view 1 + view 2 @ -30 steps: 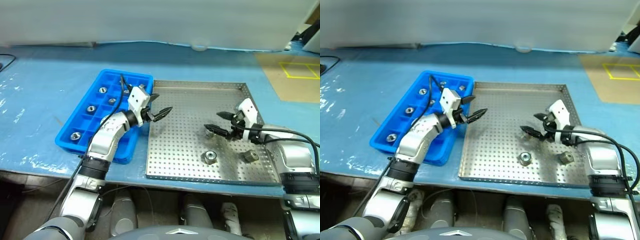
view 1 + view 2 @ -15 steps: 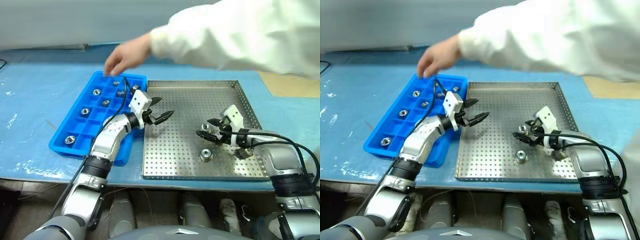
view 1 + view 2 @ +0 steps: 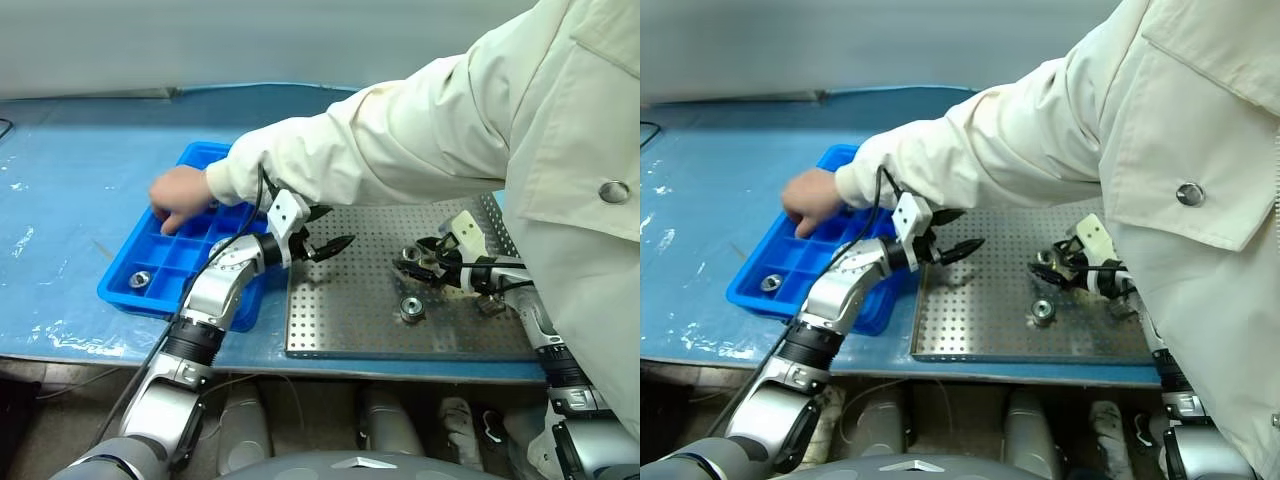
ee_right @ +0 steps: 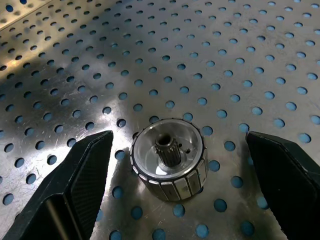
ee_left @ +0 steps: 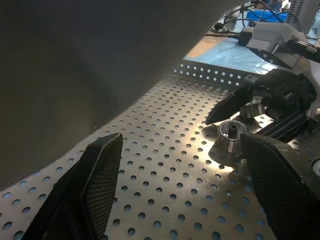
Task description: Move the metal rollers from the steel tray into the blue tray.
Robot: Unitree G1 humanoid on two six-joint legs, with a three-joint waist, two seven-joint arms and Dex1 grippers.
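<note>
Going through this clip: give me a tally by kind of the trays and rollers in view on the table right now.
Trays: 2, the steel tray and the blue tray.
Rollers: 4 in view, three on the steel tray, the last half hidden, and one in the blue tray; the person's sleeve covers other compartments.
Total: 6.

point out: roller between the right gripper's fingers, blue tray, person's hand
roller [image 4: 168, 159]: right wrist view, its top face by the hub.
blue tray [image 3: 150, 297]: left eye view, near rim.
person's hand [image 3: 180, 195]: left eye view, back of hand.
</note>
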